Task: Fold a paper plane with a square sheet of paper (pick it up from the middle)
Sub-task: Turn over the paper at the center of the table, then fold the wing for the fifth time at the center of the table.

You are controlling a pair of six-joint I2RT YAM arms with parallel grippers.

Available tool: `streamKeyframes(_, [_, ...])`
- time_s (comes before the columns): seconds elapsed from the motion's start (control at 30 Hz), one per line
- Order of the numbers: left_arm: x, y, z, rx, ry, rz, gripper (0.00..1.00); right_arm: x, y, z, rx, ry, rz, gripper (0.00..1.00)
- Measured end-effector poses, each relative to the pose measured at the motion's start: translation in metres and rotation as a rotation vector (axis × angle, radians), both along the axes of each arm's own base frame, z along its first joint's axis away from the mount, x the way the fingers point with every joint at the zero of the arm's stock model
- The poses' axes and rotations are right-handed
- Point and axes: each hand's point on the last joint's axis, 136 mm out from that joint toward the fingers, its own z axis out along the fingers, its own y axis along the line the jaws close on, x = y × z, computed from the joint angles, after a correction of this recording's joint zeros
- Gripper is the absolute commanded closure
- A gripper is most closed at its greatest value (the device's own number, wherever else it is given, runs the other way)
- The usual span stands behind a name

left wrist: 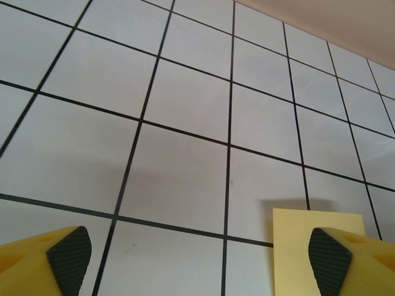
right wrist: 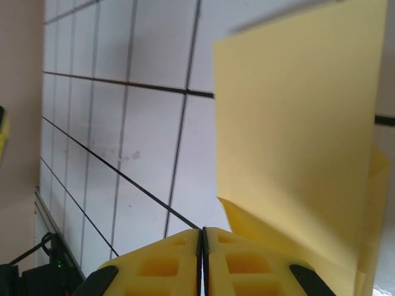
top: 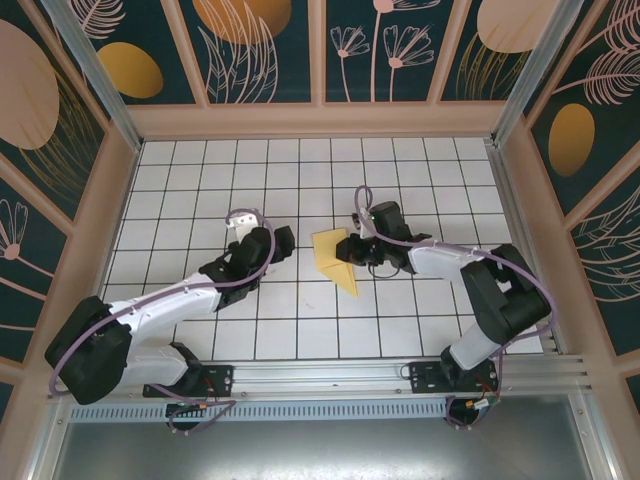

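The pale-yellow sheet of paper (top: 335, 258) lies partly folded in the middle of the table, one flap raised and a pointed corner toward the near side. My left gripper (top: 287, 242) stands open just left of it; in the left wrist view its gripper (left wrist: 197, 265) spans bare tile, and the paper (left wrist: 295, 246) sits beside the right fingertip (left wrist: 330, 256). My right gripper (top: 358, 250) is at the paper's right edge. In the right wrist view that gripper (right wrist: 202, 246) is shut, nothing showing in the seam, and the raised flap of paper (right wrist: 296, 123) stands just right of it.
The white gridded table (top: 300, 170) is boxed in by wooden walls (top: 320, 120) at the back and on both sides. An aluminium rail (top: 330, 378) runs along the near edge by the arm bases. Open tiles lie behind and in front of the paper.
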Motion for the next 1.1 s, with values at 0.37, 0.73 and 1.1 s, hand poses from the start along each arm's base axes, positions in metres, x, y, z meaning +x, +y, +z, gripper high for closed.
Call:
streamKeyframes(0.37, [0.005, -0.015, -0.003, -0.011, 0.027, -0.038, 0.03, -0.012, 0.003, -0.008, -0.029, 0.013, 0.046, 0.87])
streamKeyframes(0.73, [0.007, -0.022, -0.007, -0.005, 0.046, -0.065, 0.02, -0.044, 0.027, 0.007, -0.018, -0.037, 0.179, 0.82])
streamKeyframes(1.1, [0.008, -0.023, -0.010, 0.008, 0.058, -0.067, 0.02, -0.038, 0.023, 0.015, -0.026, -0.078, 0.158, 0.82])
